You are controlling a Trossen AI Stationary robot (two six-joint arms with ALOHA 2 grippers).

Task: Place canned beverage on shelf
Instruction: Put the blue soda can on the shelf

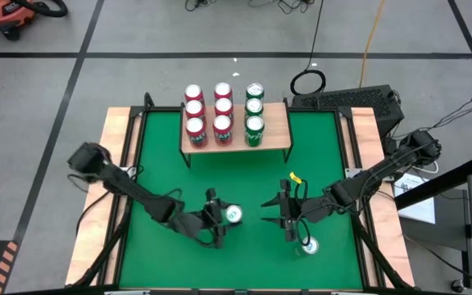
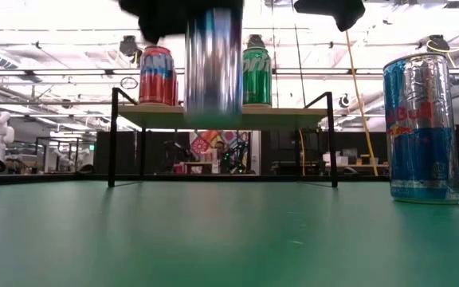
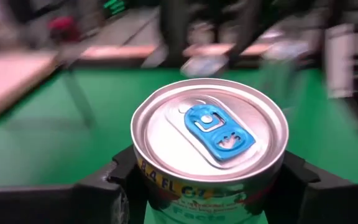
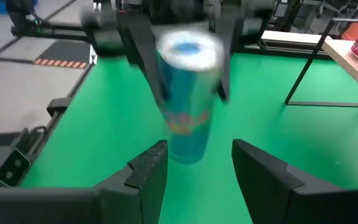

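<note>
Shelf: carrying nine cans, upper centre.
Left gripper: jaws clamping a can, lifting it.
Right gripper: jaws apart, waiting beside another can.

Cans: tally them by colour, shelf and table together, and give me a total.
Red cans, on the shelf: 6
Green cans, on the shelf: 3
Blue-and-silver cans: 2, one standing on the table, one held in the left end effector
Total: 11
</note>
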